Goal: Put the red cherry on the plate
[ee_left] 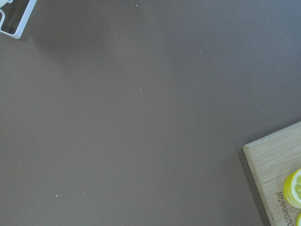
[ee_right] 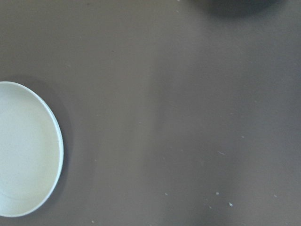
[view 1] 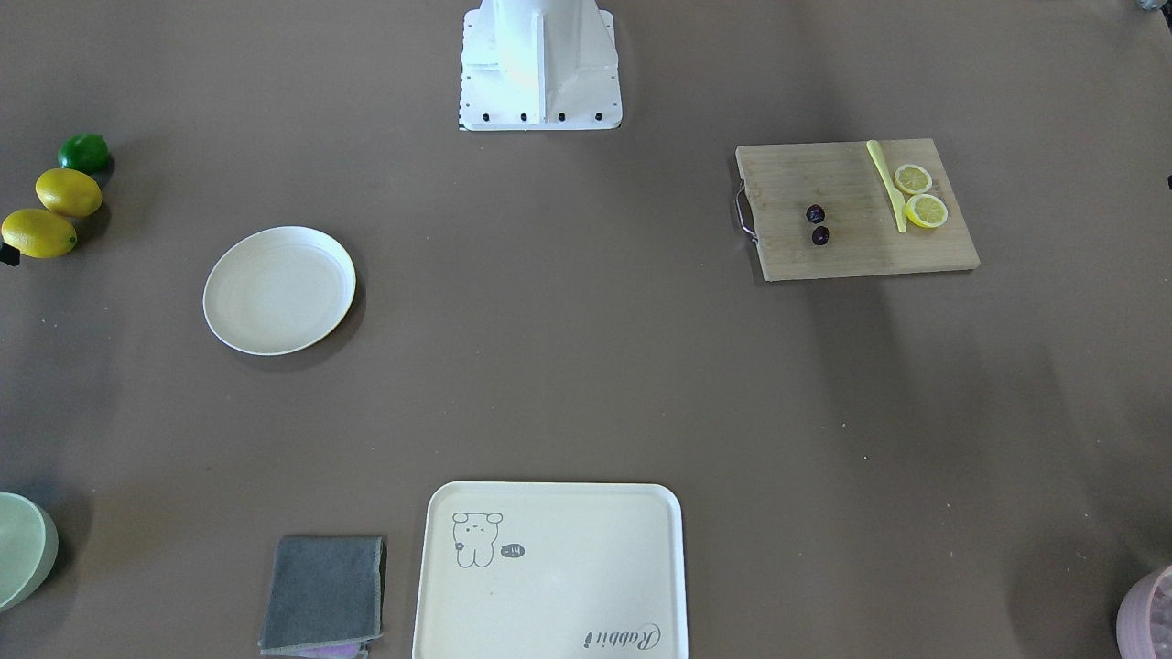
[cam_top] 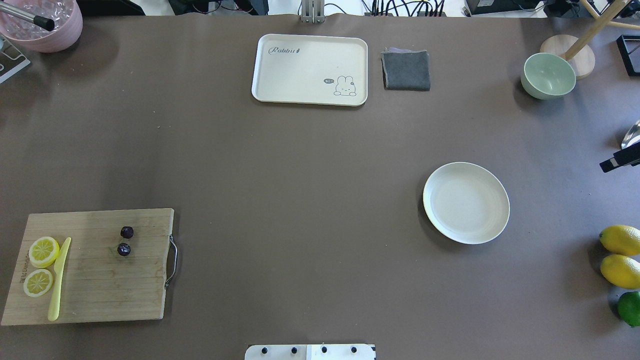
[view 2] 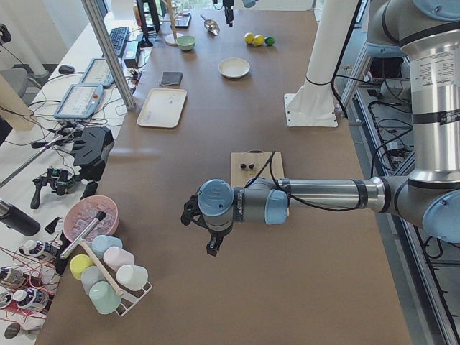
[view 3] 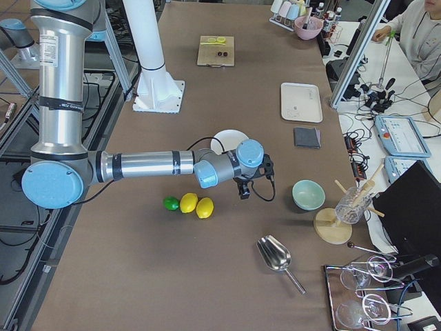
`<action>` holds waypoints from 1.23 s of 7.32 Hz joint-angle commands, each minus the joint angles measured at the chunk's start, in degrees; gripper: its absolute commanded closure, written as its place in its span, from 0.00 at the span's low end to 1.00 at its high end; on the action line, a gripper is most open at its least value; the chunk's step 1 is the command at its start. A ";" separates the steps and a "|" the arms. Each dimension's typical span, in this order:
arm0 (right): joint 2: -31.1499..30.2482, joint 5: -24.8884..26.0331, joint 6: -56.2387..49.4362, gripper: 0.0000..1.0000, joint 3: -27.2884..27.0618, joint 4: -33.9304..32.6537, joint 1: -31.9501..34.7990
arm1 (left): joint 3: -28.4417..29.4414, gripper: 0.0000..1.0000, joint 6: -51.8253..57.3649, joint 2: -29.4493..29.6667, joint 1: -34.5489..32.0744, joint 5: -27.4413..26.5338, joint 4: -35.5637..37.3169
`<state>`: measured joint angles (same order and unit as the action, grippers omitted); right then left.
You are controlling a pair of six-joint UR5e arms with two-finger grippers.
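- The cherry (cam_top: 124,249), two dark balls close together, lies on the board (cam_top: 105,290) at the lower left of the overhead view. It is toward the board's handle side, apart from the lemon slices (cam_top: 44,251) and the yellow knife (cam_top: 59,278).
- The plate (cam_top: 466,202) sits right of centre in that view, well apart from the board.
- The left gripper (view 2: 213,248) hangs over the brown table in the lower middle of the left side view, below the board. Its fingers are spread wide open.
- The right gripper (view 3: 243,192) is at the centre of the right side view, just beside the plate and near the lemons (view 3: 196,205). Its fingers are spread wide open too.
- The right wrist view shows the plate at its left edge.
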<state>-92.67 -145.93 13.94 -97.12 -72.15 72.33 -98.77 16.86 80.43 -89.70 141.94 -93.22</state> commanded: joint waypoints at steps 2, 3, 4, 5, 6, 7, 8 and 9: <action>8.27 2.74 12.07 0.05 0.79 -0.09 -6.58 | -0.54 0.02 -4.02 1.22 0.40 -2.87 -2.04; 9.51 3.45 12.69 0.05 1.40 -0.09 -7.98 | -0.63 0.02 -4.37 1.22 0.58 -2.81 -2.92; 11.00 5.81 16.26 0.05 1.59 0.08 -10.43 | -0.72 0.02 -6.99 1.57 1.01 -2.64 -3.89; 11.62 9.05 17.51 0.05 1.93 3.13 -13.24 | -1.33 0.02 -12.75 1.58 1.19 -2.63 -5.55; 11.54 9.43 23.36 0.06 3.16 9.16 -15.27 | -1.07 0.02 -14.12 1.40 1.54 -2.81 -7.83; 11.02 13.09 30.38 0.06 4.91 17.58 -18.86 | -1.24 0.02 -14.22 1.49 1.98 -2.90 -7.85; 10.84 14.26 33.14 0.08 7.54 23.23 -20.46 | -1.33 0.02 -14.22 1.58 1.99 -2.98 -7.85; 9.88 14.35 33.17 0.11 8.00 25.03 -21.09 | -1.33 0.02 -14.22 1.58 1.99 -3.07 -7.85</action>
<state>-81.93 -132.59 44.97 -90.64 -51.80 52.86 -100.05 2.81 81.96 -87.79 138.98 -100.94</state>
